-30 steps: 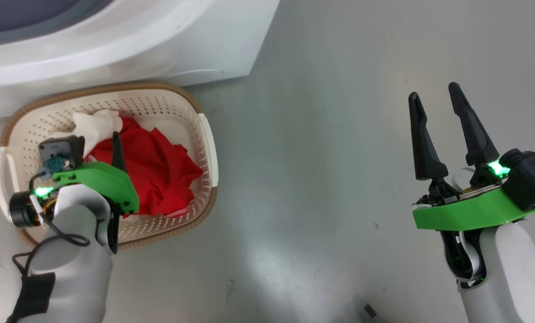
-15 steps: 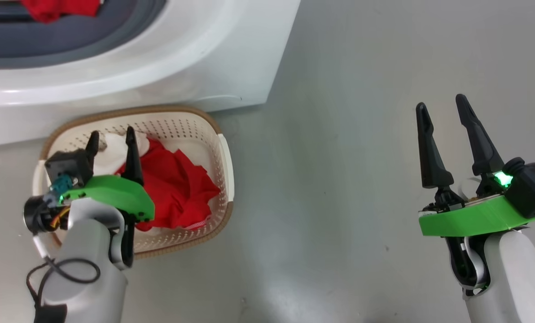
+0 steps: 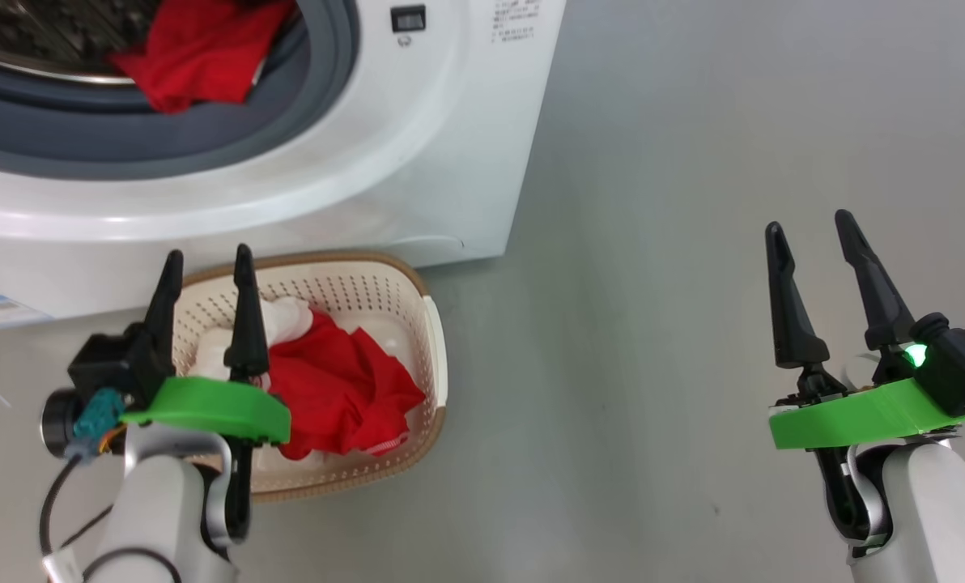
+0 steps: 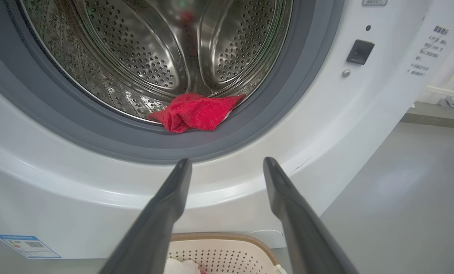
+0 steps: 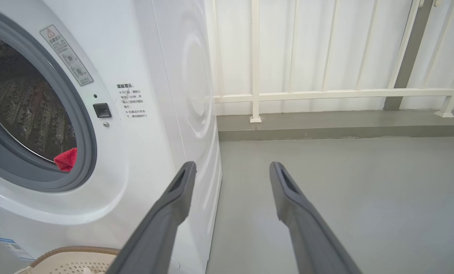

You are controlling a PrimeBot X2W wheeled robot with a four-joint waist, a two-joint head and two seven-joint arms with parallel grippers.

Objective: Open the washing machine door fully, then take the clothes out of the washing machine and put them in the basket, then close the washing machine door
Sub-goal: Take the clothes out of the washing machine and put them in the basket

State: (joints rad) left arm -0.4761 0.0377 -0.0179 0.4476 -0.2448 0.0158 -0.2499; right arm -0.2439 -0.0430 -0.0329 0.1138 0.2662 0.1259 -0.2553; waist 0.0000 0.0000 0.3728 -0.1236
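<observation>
One red garment point(image 4: 194, 112) left on drum point(image 4: 135, 49) lip, at 12 o'clock from left gripper point(image 4: 227, 161), now raised out of basket point(image 3: 438, 348), spread wide, empty; right gripper point(image 3: 808, 221) likewise. Another fetch due.

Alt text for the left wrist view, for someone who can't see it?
A red garment lies at the front lip of the washing machine drum. The left gripper points toward it, jaws open and empty, with the basket rim below.
</observation>
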